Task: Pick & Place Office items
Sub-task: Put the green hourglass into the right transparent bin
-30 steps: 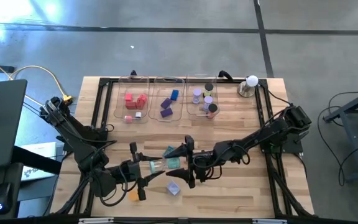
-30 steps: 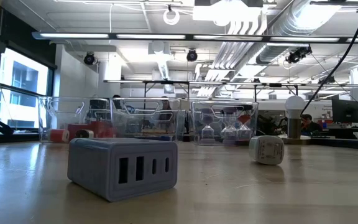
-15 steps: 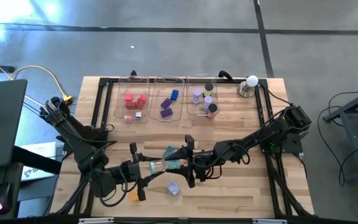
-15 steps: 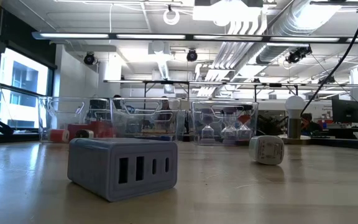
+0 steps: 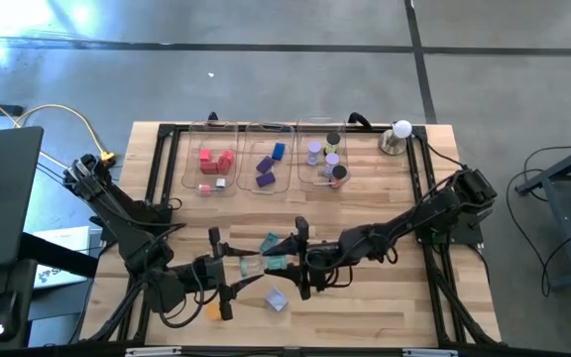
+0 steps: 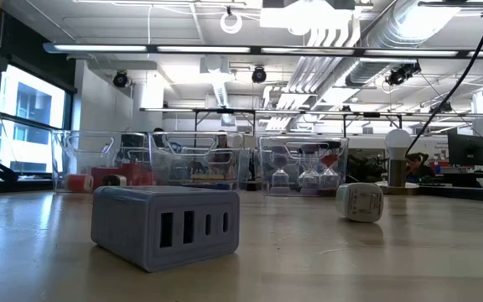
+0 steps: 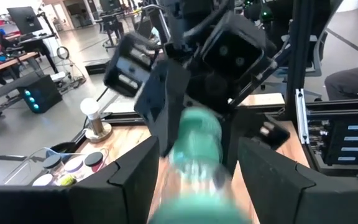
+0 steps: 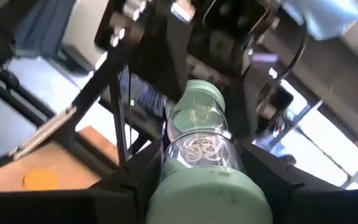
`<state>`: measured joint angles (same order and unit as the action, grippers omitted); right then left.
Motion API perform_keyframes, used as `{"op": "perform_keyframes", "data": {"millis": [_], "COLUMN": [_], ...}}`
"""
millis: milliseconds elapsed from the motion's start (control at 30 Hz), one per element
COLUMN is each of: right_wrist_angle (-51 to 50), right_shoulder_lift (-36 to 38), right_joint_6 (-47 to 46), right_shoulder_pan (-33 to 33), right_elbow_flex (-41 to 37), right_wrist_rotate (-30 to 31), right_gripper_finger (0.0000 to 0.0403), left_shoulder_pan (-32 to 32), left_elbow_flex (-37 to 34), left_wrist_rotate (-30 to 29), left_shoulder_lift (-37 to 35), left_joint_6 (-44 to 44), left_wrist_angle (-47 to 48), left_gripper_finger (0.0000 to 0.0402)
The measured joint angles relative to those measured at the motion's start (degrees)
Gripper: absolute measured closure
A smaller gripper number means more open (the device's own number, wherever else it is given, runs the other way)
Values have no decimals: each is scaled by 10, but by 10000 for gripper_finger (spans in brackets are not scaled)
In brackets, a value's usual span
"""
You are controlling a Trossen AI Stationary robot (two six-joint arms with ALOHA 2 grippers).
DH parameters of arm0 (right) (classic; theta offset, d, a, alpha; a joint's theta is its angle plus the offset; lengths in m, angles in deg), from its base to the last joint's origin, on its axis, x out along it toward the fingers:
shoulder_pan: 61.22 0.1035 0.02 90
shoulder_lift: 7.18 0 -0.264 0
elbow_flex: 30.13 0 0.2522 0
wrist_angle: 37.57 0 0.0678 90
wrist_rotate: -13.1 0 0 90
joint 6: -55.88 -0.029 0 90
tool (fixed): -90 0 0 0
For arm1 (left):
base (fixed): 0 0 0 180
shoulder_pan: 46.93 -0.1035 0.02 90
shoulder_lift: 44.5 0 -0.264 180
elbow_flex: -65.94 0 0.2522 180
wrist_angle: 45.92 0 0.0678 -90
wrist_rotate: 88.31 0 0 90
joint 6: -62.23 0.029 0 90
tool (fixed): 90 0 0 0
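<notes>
A short clear tube with mint-green ends hangs level between my two grippers over the table's near middle. My left gripper is opening around its left part and my right gripper is shut on its right green end. The left wrist view shows the tube running away toward the right gripper. The right wrist view shows the tube running toward the left gripper. On the table lie a pale purple block, an orange disc and a teal block. The low view shows neither gripper. My left gripper has the tube's clear left part loose between its two opening fingers, coming level from the table's left and lying along the tube. The tube is lifted clear and lies level. My right gripper holds the tube's green right end pinched between its two fingers, coming level from the table's right, in line with the tube.
Three clear trays stand along the far side: one with red and pink pieces, one with purple and blue blocks, one with sand timers. A white ball on a metal base stands at the far right. Black frame rails border the table.
</notes>
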<state>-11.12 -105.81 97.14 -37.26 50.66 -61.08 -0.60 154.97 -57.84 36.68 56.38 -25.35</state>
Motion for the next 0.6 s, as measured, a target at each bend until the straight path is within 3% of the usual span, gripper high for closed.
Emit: {"op": "perform_keyframes", "data": {"millis": [233,600], "right_wrist_angle": [-114,-345], "right_shoulder_lift": [0,0], "right_joint_6": [-63,-183], "right_shoulder_pan": [-1,-2], "right_elbow_flex": [0,0], "right_wrist_rotate": [127,520], "right_gripper_finger": [230,230], "left_shoulder_pan": [1,1], "left_elbow_flex": [0,0], "left_wrist_rotate": [2,2], "left_shoulder_lift": [0,0], "left_joint_6": [-1,-2], "left_wrist_angle": [0,0], "left_gripper_finger": [188,187]}}
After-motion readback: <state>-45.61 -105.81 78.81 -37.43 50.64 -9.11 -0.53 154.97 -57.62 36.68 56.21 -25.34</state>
